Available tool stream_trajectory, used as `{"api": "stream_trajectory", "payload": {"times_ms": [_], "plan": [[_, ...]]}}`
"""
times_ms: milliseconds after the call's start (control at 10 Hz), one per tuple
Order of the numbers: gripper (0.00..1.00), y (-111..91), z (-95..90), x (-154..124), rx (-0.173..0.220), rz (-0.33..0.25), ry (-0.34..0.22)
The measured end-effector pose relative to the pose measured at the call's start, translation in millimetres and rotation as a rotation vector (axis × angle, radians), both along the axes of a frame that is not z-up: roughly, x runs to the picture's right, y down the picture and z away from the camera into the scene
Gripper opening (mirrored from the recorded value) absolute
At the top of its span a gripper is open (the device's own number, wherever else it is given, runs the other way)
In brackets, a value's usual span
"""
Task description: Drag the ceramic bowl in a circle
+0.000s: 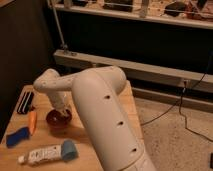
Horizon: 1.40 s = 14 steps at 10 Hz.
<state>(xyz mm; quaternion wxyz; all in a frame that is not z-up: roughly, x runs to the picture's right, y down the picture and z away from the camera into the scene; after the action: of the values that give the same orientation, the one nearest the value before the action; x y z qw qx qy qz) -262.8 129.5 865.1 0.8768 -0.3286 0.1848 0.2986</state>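
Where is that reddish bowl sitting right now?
The ceramic bowl sits left of centre on the wooden table, just right of the carrot, with the gripper reaching down into it.

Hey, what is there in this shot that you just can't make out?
- Gripper, camera view: down at the glossy reddish-brown ceramic bowl; its own body covers how it meets the bowl.
- Bowl's inside: hidden by the gripper.
- White tube with blue cap: label too small to read.
- Wooden table: right part behind the arm.
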Motion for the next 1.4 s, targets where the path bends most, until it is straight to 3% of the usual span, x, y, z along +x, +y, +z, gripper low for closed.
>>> {"api": "stream_trajectory", "payload": {"times_ms": [200,500,800,1100,1400], "plan": [[0.00,-27,5.8,-36,0.046,0.011,-0.059],[0.00,-83,15.4,-68,0.124,0.059,-0.100],[0.00,-119,33.4,-83,0.143,0.124,-0.097],[0.00,-143,65.4,-70,0.154,0.185,-0.033],[0.00,-173,89.7,-23,0.181,0.266,0.066]]}}
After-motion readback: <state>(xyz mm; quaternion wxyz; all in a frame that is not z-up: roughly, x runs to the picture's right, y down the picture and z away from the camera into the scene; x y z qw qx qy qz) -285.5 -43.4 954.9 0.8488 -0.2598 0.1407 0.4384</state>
